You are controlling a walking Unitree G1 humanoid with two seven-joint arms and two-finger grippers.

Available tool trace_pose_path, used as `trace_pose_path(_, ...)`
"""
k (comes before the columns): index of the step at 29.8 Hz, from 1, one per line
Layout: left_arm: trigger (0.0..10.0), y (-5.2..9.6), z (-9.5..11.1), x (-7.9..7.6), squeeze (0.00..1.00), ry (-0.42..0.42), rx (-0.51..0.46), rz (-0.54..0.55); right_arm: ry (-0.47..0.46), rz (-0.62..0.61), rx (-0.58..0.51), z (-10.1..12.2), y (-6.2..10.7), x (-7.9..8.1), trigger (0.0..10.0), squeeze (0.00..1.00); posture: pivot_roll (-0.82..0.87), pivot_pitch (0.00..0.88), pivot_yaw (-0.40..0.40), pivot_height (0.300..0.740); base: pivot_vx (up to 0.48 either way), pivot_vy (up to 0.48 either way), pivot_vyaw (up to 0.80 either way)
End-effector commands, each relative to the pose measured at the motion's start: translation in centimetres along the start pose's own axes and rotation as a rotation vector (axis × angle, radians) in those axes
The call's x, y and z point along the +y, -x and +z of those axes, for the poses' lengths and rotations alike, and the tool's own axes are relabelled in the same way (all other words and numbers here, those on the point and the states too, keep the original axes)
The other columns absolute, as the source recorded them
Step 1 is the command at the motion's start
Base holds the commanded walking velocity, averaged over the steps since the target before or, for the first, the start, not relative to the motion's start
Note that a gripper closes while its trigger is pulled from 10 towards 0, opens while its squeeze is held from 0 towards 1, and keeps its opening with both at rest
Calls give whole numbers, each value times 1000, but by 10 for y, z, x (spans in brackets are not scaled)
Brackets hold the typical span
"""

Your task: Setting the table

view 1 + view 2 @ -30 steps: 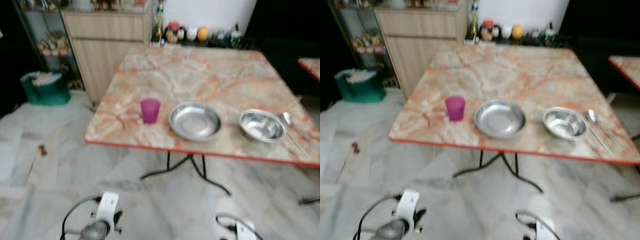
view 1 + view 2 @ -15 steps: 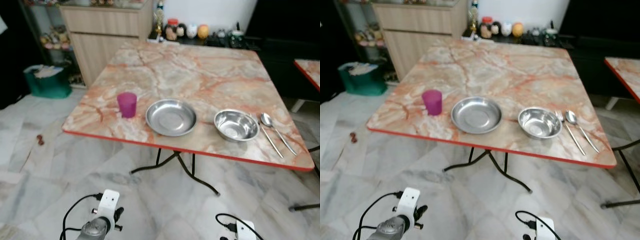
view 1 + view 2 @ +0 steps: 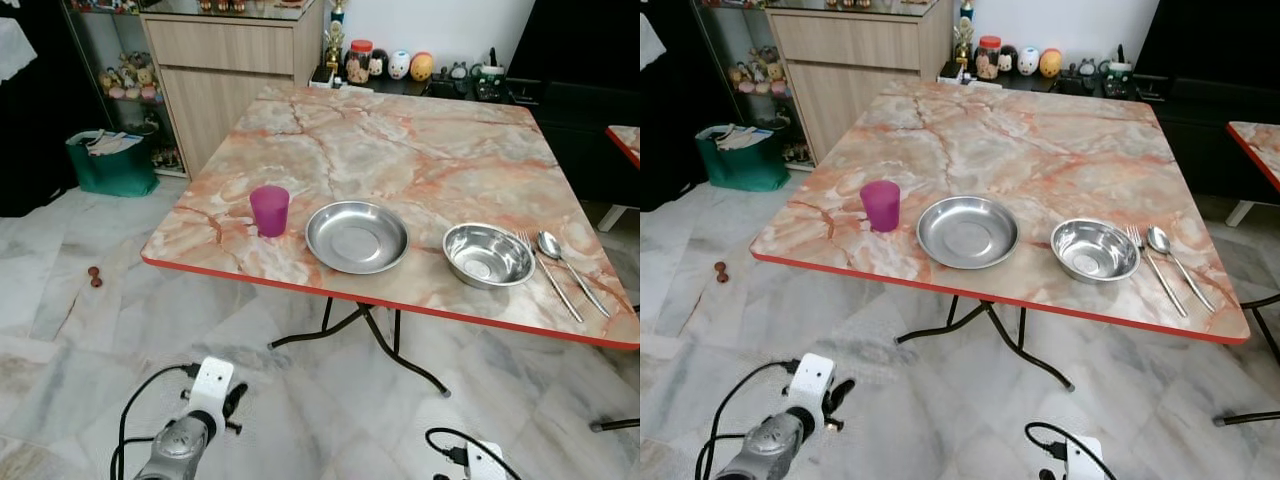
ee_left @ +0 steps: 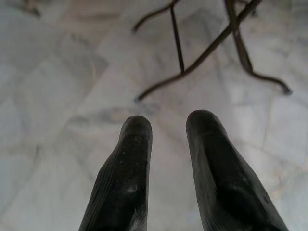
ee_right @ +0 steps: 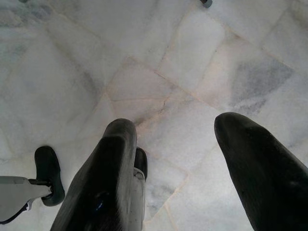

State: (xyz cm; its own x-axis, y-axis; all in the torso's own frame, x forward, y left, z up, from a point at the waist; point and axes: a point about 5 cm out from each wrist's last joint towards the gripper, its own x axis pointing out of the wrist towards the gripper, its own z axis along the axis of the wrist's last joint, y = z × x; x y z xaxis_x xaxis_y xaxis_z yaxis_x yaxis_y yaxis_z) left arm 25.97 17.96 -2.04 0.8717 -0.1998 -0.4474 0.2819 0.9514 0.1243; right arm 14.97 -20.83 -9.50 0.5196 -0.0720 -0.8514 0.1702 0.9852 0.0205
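Even, soft indoor light fills the head views, which are sharp, with no motion blur. The marble table (image 3: 400, 150) shows a mild sheen, and the steel plate (image 3: 357, 236) and bowl (image 3: 488, 254) carry soft highlights. A faint shadow lies on the floor (image 3: 300, 390) under the table. Far corners fall dark. In the right wrist view the black fingers (image 4: 125, 183) are close and soft, little detail on them, while the pale floor beyond their tips is bright and clearer
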Motion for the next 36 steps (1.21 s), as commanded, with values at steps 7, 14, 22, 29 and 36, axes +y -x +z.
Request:
trace_pose_path(7, 10000, 17, 18, 10, 0, -33, -221, 16, 22, 1, 0, -1, 1, -2, 10000, 0, 106, 0, -52, 740, 0, 0, 0)
trace_pose_path(14, 10000, 39, 38, 26, 0, -101, -346, 33, 30, 1, -1, 1, 0, -3, 10000, 0, 117, 0, -56, 740, 0, 0, 0)
trace_pose_path(22, 10000, 50, 67, 22, 0, -90, -450, 65, 7, -6, -30, 4, 0, -4, 10000, 0, 119, 0, -65, 740, 0, 0, 0)
trace_pose_path(29, 10000, 39, 112, 12, 0, 28, -570, 68, 4, -21, -45, 6, 0, -5, 10000, 0, 119, 0, -74, 740, 0, 0, 0)
trace_pose_path(36, 10000, 33, 131, 13, 0, 79, -602, 79, -10, -30, -55, 7, 0, -5, 10000, 0, 106, 0, -64, 740, 0, 0, 0)
